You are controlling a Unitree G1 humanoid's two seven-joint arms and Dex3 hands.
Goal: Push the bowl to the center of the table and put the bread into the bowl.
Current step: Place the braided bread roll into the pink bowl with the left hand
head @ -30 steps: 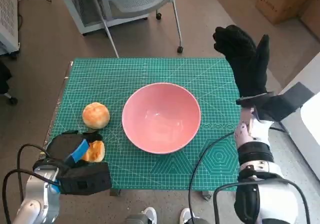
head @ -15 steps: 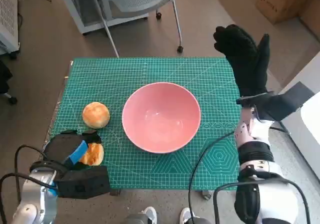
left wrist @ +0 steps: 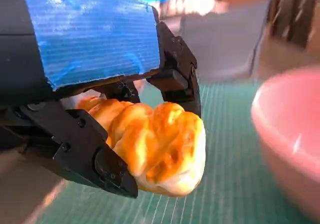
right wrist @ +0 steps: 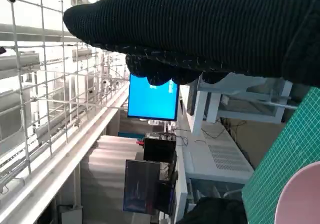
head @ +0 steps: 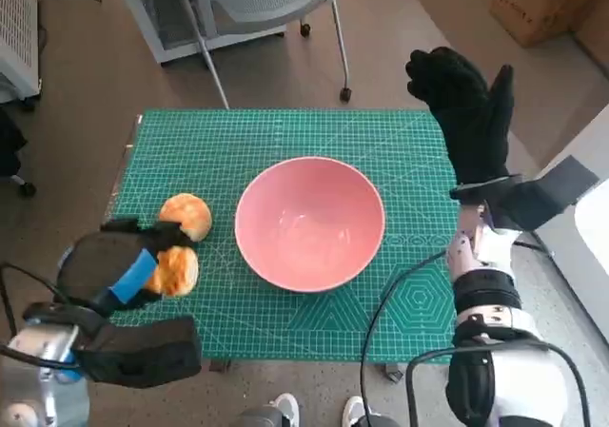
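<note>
The pink bowl (head: 310, 223) sits upright on the green cutting mat (head: 285, 142) that covers the table, roughly at the middle of the mat, and nothing lies inside it. The left hand (head: 119, 265), black with blue tape across its back, is raised over the mat's left side toward the near-left corner, and its fingers (left wrist: 175, 74) clamp a golden, knobbly piece of bread (left wrist: 155, 146); in the left wrist view the bread is gripped from above and below and hangs clear of the mat, with the bowl's pink rim (left wrist: 287, 129) off to one side, apart from it. A second, round bread roll (head: 188, 213) lies on the mat just beyond the left hand, between the mat's left edge and the bowl, touching neither the bowl nor, as far as the head view shows, the held bread. The right hand (head: 466, 113), in its black knitted glove, is held up over the mat's far-right corner, holding nothing, the thumb standing apart from the fingers, well away from the bowl. The mat carries a printed white grid with diagonal lines and geometric figures near its near-right corner; any lettering on it is too small to read. Beyond the far edge stands an office chair (head: 266, 9) on castors, and a cardboard box (head: 547, 4) with a white label, unreadable, sits on the floor at the upper right.
</note>
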